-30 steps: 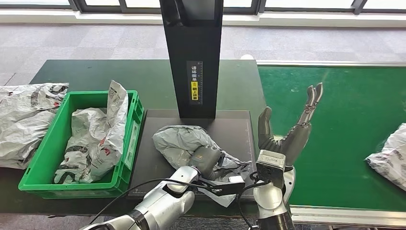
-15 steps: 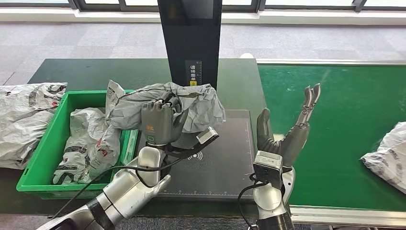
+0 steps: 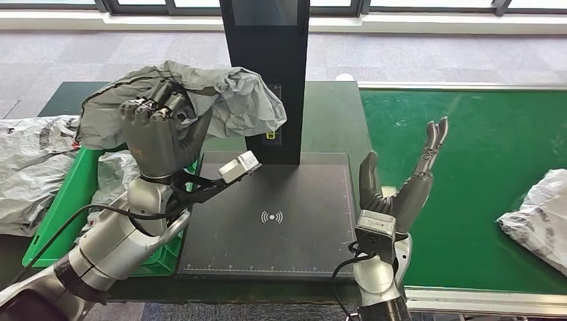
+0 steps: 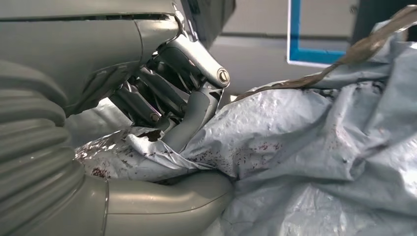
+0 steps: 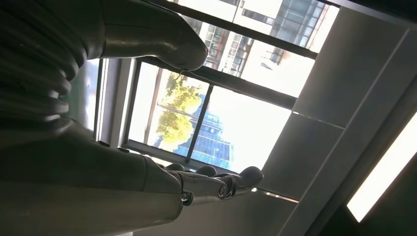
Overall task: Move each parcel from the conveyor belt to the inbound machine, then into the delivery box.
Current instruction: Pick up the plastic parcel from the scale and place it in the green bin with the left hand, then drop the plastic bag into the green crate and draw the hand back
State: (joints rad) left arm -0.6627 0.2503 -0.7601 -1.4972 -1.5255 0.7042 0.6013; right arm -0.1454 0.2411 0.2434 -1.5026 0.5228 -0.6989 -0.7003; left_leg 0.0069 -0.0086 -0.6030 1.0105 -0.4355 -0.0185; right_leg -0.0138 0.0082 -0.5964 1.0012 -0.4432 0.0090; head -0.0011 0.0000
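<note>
My left hand (image 3: 160, 134) grips a crumpled grey parcel (image 3: 220, 97) and holds it high, over the right edge of the green delivery box (image 3: 63, 204). The left wrist view shows the fingers (image 4: 189, 105) and thumb closed on the grey plastic of the parcel (image 4: 314, 147). The black pad of the inbound machine (image 3: 274, 221) lies bare, its black column (image 3: 267, 73) behind it. My right hand (image 3: 401, 184) stands open with fingers pointing up, at the seam between the pad and the green conveyor belt (image 3: 468, 154). A white parcel (image 3: 535, 221) lies on the belt at the far right.
The green box holds several grey-white parcels (image 3: 117, 177). Another bag (image 3: 33, 167) lies on the dark table left of the box. The right wrist view looks up at windows and ceiling past my right hand (image 5: 216, 184).
My left hand has lifted the grey parcel off the machine's pad and swung it up and leftward toward the green box. The right hand has stayed still. The belt's white parcel has crept left.
</note>
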